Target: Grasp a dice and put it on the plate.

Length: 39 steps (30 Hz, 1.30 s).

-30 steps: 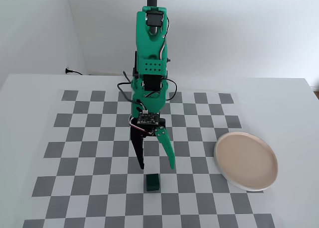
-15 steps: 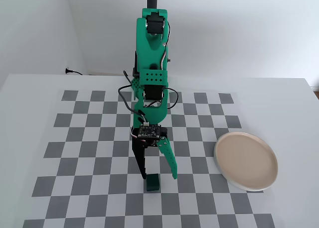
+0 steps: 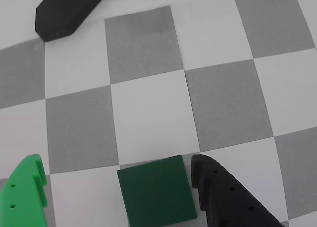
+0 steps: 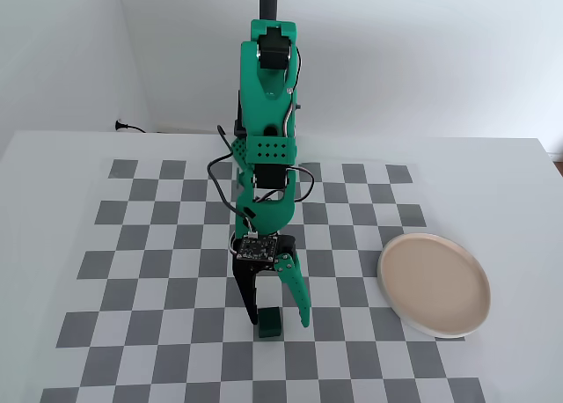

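Note:
The dice (image 4: 270, 326) is a small dark green cube on the checkered mat (image 4: 158, 245), near its front edge. My gripper (image 4: 278, 320) reaches down over it, open, with a finger on each side. In the wrist view the dice (image 3: 157, 192) lies between the bright green finger (image 3: 22, 197) and the black finger (image 3: 223, 197). It sits right beside the black one, with a wide gap to the green one. The gripper (image 3: 116, 166) holds nothing. The plate (image 4: 434, 284), round and pale beige, lies empty at the mat's right edge.
The green arm (image 4: 266, 130) rises from the back of the mat, with black cables looping at its joints. A dark flat shape (image 3: 69, 11) crosses the top left of the wrist view. A wall socket (image 4: 121, 126) is at the back left.
The arm has stretched forward and down. The open fingers, which hung above and behind the dice, now straddle it. Dice and plate have not moved.

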Each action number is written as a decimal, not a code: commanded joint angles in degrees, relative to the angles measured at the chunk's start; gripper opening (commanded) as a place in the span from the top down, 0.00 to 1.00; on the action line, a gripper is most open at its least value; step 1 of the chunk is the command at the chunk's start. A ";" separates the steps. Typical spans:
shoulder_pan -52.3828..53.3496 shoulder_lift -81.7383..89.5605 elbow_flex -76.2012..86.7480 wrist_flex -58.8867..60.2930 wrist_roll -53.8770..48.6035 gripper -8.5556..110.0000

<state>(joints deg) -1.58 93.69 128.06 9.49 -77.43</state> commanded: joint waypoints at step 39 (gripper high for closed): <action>-6.33 -1.05 -8.00 -5.62 -12.22 0.71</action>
<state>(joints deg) -7.29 88.95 124.98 3.34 -90.00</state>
